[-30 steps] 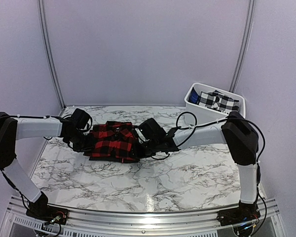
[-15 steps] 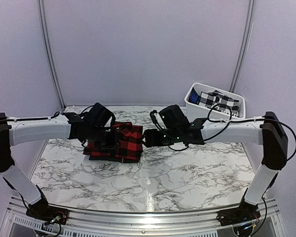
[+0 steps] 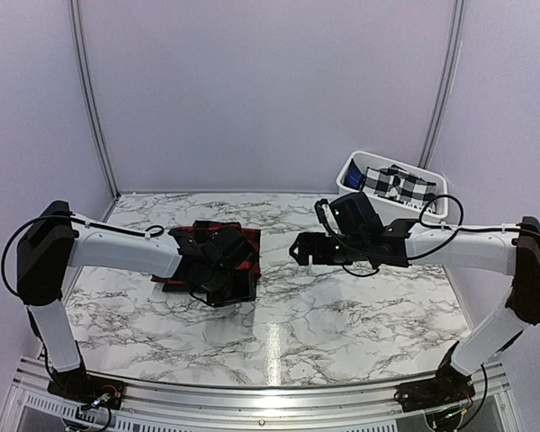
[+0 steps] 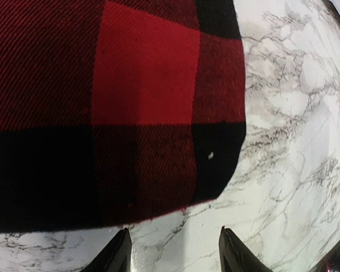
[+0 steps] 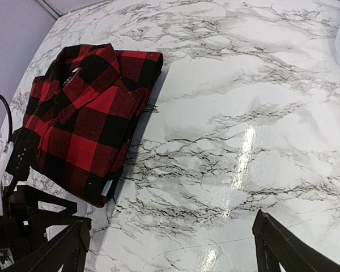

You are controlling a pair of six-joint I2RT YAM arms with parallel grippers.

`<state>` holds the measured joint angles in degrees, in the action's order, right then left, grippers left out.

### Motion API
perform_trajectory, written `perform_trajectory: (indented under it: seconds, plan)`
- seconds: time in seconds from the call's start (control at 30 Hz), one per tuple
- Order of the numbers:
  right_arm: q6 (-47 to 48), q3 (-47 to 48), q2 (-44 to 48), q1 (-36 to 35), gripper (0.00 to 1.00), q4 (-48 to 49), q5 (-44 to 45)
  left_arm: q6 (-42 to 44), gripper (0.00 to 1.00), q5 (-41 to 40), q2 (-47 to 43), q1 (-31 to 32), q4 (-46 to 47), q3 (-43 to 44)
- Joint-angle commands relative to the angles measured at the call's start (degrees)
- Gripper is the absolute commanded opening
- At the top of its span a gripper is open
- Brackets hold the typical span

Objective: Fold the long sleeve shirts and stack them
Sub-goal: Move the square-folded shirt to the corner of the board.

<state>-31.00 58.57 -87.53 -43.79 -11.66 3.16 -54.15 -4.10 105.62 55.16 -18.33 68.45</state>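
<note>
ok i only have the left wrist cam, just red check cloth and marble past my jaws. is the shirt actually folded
observer: yes, the right wrist view shows the flannel shirt as a compact folded rectangle, collar showing, flat on the table.
operator: where's the right arm
observer: the right gripper hangs over bare marble to the shirt's right, apart from it, jaws open and empty.
operator: anything else out there
observer: a white bin at the back right corner holds black-and-white checked cloth.
</note>
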Motion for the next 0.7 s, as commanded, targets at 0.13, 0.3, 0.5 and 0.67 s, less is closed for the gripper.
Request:
perform_trajectory:
  seconds: [0.13, 0.3, 0.5, 0.67]
  plan:
    - [0.1, -2.8, 3.2, 0.2, 0.97, 0.3, 1.1, -11.1, 0.54, -8.8, 6.5, 0.7, 3.4, 3.7]
    - [-0.8, -4.7, 4.5, 0.2, 0.97, 1.0, 1.2, -14.0, 0.52, -13.1, 8.6, 0.4, 3.4, 3.2]
    - [-1.0, -5.1, 4.6, 0.3, 0.97, 0.9, 1.2, -14.6, 0.52, -15.8, 9.1, -3.7, 3.4, 2.7]
    - [-1.2, -4.7, 4.3, 0.4, 0.97, 0.6, 0.9, -13.0, 0.51, -16.4, 7.9, -10.1, 3.4, 1.1]
